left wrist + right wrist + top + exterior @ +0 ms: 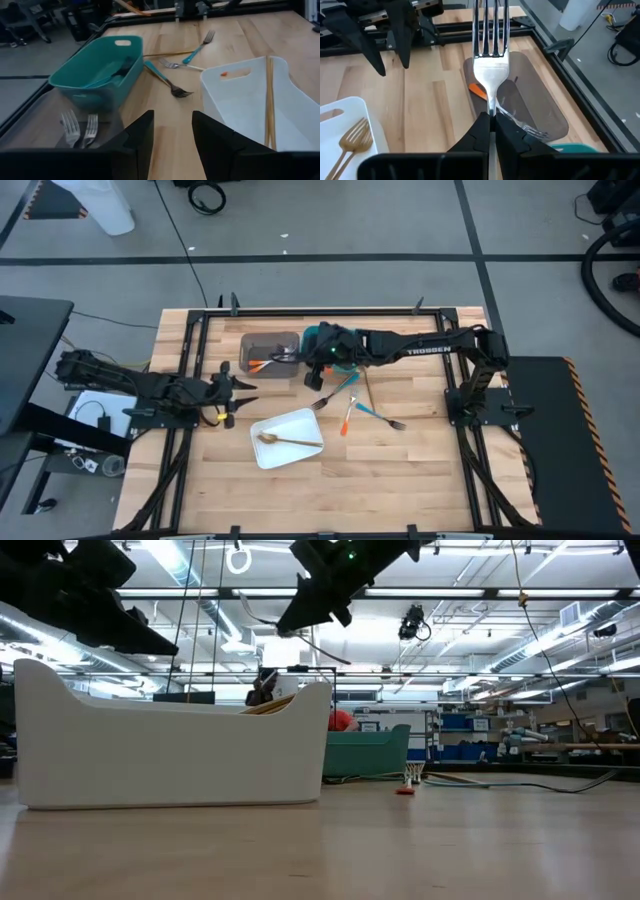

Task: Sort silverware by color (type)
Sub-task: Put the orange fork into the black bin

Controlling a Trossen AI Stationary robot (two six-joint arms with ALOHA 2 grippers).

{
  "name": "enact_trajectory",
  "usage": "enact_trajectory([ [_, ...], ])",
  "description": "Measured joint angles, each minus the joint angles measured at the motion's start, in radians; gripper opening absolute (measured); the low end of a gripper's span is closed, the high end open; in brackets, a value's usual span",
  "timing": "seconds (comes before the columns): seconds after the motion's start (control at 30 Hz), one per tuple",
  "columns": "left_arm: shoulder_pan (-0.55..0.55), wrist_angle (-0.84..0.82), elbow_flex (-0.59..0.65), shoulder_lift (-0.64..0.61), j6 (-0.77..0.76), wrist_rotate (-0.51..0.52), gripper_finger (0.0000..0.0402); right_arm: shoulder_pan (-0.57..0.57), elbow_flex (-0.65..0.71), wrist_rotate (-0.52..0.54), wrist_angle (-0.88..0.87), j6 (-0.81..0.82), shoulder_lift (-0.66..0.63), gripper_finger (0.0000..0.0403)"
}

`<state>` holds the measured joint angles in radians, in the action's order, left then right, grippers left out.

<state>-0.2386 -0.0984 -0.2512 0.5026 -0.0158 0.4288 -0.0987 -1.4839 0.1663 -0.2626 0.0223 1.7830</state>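
Silverware is partly sorted: the right hand (pixel 491 131) is pinched shut on the neck of a fork (pixel 490 47), whose silver tines point straight out ahead of the fingers, its handle hidden between them so its colour cannot be told. Seen from above, that hand hangs over the table (pixel 420 470) at the end of the grey bin (pixel 270 354) nearest the teal bin (pixel 327 340), and the fork's long axis runs along the bin's length, so the bin lies directly ahead of and beneath the tines. Orange-handled pieces (pixel 478 91) already lie in the grey bin, which suggests a drop there if the handle matches. The right arm bends sharply at its elbow near the base, then reaches across the table's far side. Loose teal and orange pieces (pixel 350 405) lie on the boards between the bins and the white tray (pixel 290 438), which holds a gold fork (pixel 290 442). The left hand (pixel 172 135) waits partly open, holding nothing, just beyond the tray.
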Motion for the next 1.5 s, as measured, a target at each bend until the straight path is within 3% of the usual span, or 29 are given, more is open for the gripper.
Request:
enact_trajectory([
  [0.37,0.0,-0.011,-0.003,-0.047,-0.033,0.002,0.0142,-0.029,-0.044,-0.008,0.006,-0.037,0.0,0.002],
  [0.77,-0.002,-0.124,-0.1,-0.047,-0.09,-0.033,0.0142,-0.064,-0.055,-0.013,0.046,-0.097,0.0,0.002],
  [1.1,-0.001,-0.119,-0.1,-0.045,-0.157,-0.032,0.0142,-0.083,-0.058,-0.086,0.154,-0.135,0.044,0.002],
  [1.33,0.0,-0.093,-0.1,-0.042,-0.156,-0.001,0.0142,-0.083,-0.056,-0.101,0.19,-0.15,0.065,0.002],
  [1.5,0.014,-0.028,-0.1,0.001,-0.128,0.111,0.0142,-0.08,-0.056,-0.112,0.195,-0.154,0.065,0.002],
])
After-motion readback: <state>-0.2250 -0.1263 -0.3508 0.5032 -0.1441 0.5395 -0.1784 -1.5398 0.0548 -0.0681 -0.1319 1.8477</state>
